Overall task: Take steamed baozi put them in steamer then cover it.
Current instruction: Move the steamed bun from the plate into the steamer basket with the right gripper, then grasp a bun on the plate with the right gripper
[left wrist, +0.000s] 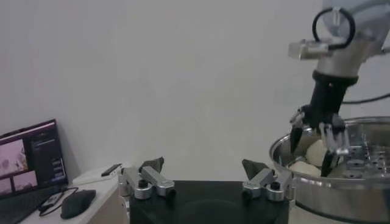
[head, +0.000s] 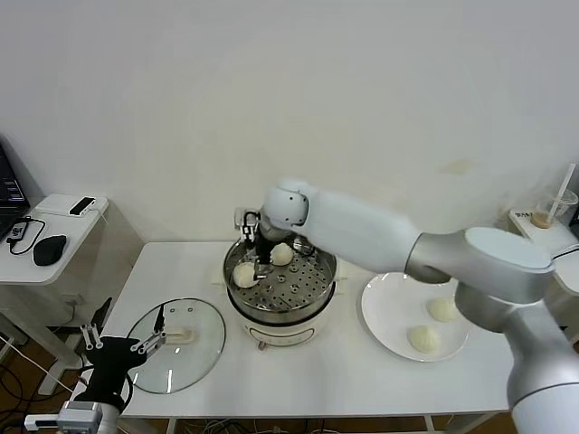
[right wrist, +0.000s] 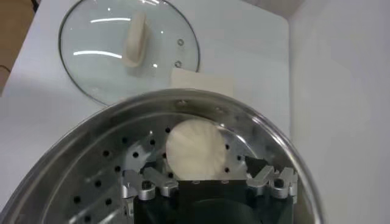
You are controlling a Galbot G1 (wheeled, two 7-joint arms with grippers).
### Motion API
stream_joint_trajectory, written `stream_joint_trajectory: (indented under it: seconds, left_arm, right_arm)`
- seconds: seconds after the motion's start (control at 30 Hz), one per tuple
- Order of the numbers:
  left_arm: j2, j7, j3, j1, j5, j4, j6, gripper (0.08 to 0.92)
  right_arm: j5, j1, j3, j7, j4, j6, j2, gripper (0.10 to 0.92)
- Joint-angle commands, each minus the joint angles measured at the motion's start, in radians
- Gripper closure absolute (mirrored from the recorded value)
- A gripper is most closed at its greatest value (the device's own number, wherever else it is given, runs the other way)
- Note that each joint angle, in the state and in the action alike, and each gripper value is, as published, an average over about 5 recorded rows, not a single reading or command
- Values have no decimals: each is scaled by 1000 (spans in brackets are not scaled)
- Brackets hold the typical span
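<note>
The steamer (head: 282,318) stands mid-table with two baozi on its perforated tray (head: 244,274) (head: 281,255). My right gripper (head: 260,256) hangs low inside it, open. In the right wrist view one baozi (right wrist: 195,146) rests on the tray between the spread fingertips (right wrist: 255,163). Two more baozi (head: 442,309) (head: 423,338) lie on the white plate (head: 384,312). The glass cover (head: 176,348) lies flat on the table to the steamer's left. My left gripper (head: 131,318) waits open and empty at the cover's outer edge, seen also in the left wrist view (left wrist: 202,165).
A side table at far left carries a laptop (left wrist: 27,161) and a mouse (head: 49,248). A cup with a straw (head: 548,213) stands at the far right. The wall runs close behind the steamer.
</note>
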Motion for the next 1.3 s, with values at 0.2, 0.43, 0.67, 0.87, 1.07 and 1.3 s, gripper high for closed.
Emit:
stream_joint_trajectory:
  seconds: [0.2, 0.43, 0.67, 0.87, 1.07, 1.3]
  left_arm:
    - [10, 3, 15, -22, -15, 10, 12, 177]
    - [23, 3, 31, -26, -17, 29, 12, 177]
    - [34, 2, 42, -23, -9, 50, 11, 177]
    - [36, 2, 39, -15, -9, 55, 9, 177]
    - [26, 1, 42, -11, -5, 56, 7, 177]
    - [26, 2, 32, -7, -3, 55, 8, 177]
  right_arm:
    - [-90, 227, -62, -199, 368, 138, -489, 203]
    - [-182, 83, -21, -198, 539, 179, -815, 203]
    - [-290, -215, 147, -193, 586, 217, -977, 203]
    - [-359, -407, 203, -176, 587, 246, -1023, 203]
    - [-421, -512, 228, -143, 557, 251, -1003, 203]
    - [-456, -623, 312, -103, 494, 256, -932, 203]
